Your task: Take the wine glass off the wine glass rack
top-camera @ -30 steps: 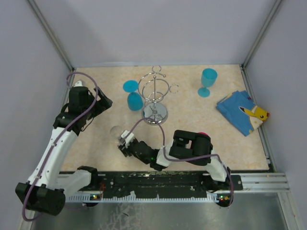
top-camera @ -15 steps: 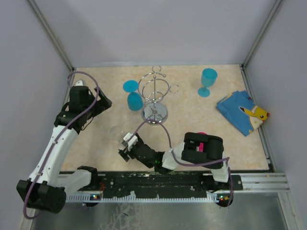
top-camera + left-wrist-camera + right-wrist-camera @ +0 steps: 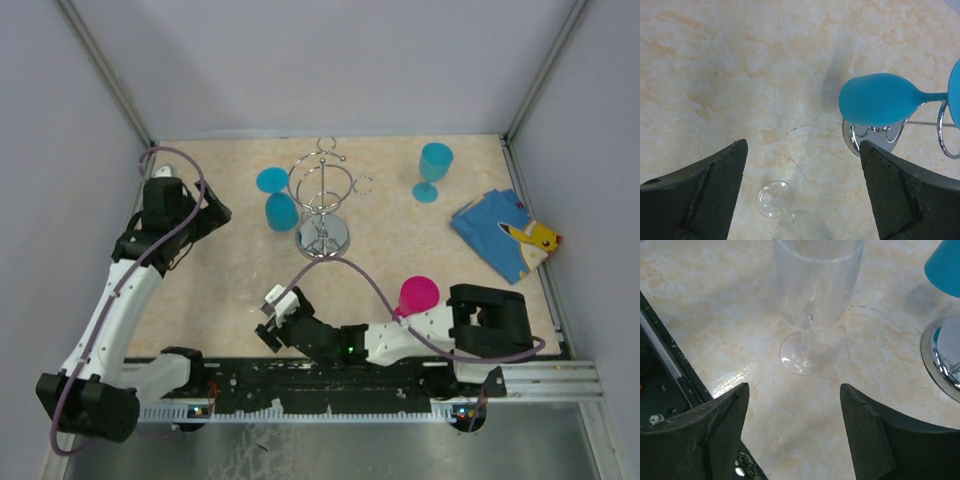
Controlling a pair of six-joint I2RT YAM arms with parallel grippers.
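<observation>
The right pincer (image 3: 793, 386) is hanging low over the beige marbled tabletop (image 3: 880, 400). Its two dark fingers (image 3: 720, 425) are standing well apart and gripping nothing. Just ahead of its fingertips, in line with the gap but clear of both fingers, a see-through stemmed wine glass (image 3: 815, 285) is standing upright on its round foot. Further ahead, off to this pincer's right in its own view, the shiny chrome wire wine glass rack (image 3: 945, 360) is standing on its round mirror base, apart from the clear glass.

The left pincer (image 3: 802, 145) is hovering above the table with its jaws spread wide and nothing between them. Ahead of it, toward its right-hand finger, an opaque blue stemmed wine glass (image 3: 880, 99) is hanging by its foot from one of the rack's loop arms, with its bowl over the mirror base. Nearer in, the clear glass's foot is showing low in the gap between this pincer's fingers, untouched.

Beyond the rack from both pincers, a turquoise stemmed glass (image 3: 433, 170) is standing upright. A folded blue cloth with a yellow cartoon figure (image 3: 505, 235) is lying further right. Behind the right pincer, a pink cup (image 3: 418, 294) is sitting beside that arm.
</observation>
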